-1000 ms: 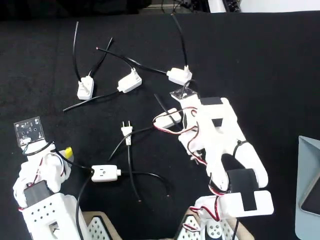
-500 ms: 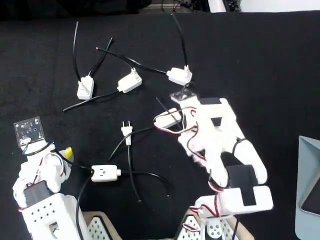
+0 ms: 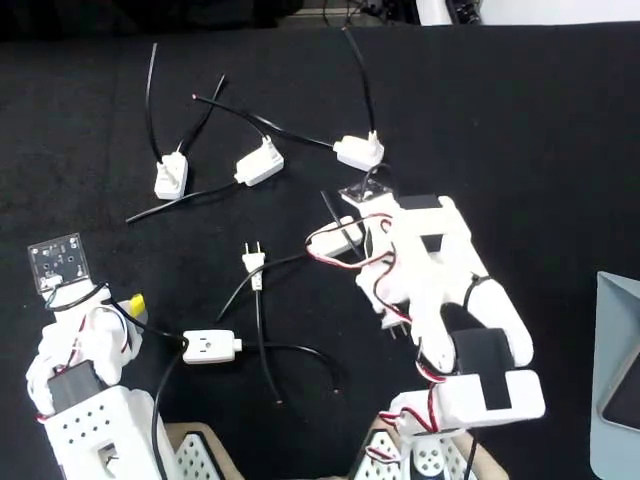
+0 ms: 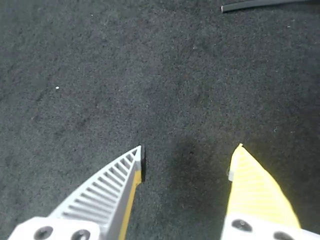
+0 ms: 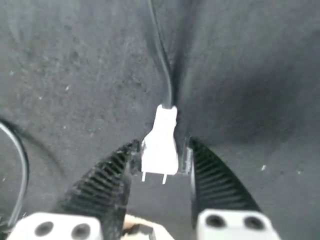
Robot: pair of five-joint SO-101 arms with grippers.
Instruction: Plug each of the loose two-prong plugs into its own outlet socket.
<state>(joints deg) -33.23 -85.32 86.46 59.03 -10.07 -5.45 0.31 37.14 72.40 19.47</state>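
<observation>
My right gripper (image 3: 390, 311) is part open around a white two-prong plug (image 5: 160, 148), between its black fingers (image 5: 102, 182) above the black table, prongs pointing back toward the wrist. The plug's black cable (image 5: 161, 55) trails away over the mat. A second loose plug (image 3: 253, 262) lies left of it. White outlet sockets lie at the far left (image 3: 170, 178), far middle (image 3: 258, 163), just beyond the right gripper (image 3: 358, 152) and near the front (image 3: 210, 346). My left gripper (image 4: 190, 155) is open over bare mat, at the front left (image 3: 132, 304).
Black cables (image 3: 262, 345) loop between the plugs and sockets across the middle of the mat. One cable end (image 4: 260, 5) lies beyond the left gripper. A grey-blue tray (image 3: 612, 380) stands at the right edge.
My right gripper, with the plug in it, has opened slightly and the plug's cable end has swung a little to the right. The left arm has kept still.
</observation>
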